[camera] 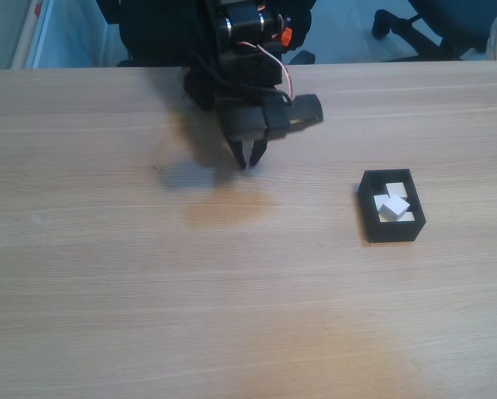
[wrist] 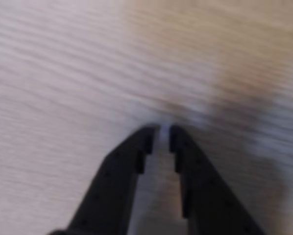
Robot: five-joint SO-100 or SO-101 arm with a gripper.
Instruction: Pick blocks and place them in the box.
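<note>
Wrist view, nearest first: gripper (wrist: pixel 161 133) is pointing down at the bare table (wrist: pixel 63 73), tips hovering close over the wood. The jaws are nearly together, a thin slit between them, and the slit looks pale; the frame is blurred, but only the wood is showing through, not a block. The blur is suggesting the arm is moving.

Fixed view: gripper (camera: pixel 248 156) is sitting well left of the box (camera: pixel 371 214) and farther back on the table (camera: pixel 107 291). A sliver of white is showing between the fingertips (camera: pixel 239 152); it is just the table through the gap, not a block. So jaw state: close to clenched, nothing grasped.

Box is standing flat on the table, open top up, which is keeping dropped cubes from rolling away. Blocks (camera: pixel 393 205) are lying inside it, jumbled, one tilted on top of the others, as dropped pieces would settle; the exact count is hard to read. No loose cube is visible on the wood around the box.

Arm pose: upper links are leaning forward from the table's far edge, wrist bending steeply down, fingers near vertical, a shadow falling just left of the tips. Judgement: the task is looking mostly or fully done.
</note>
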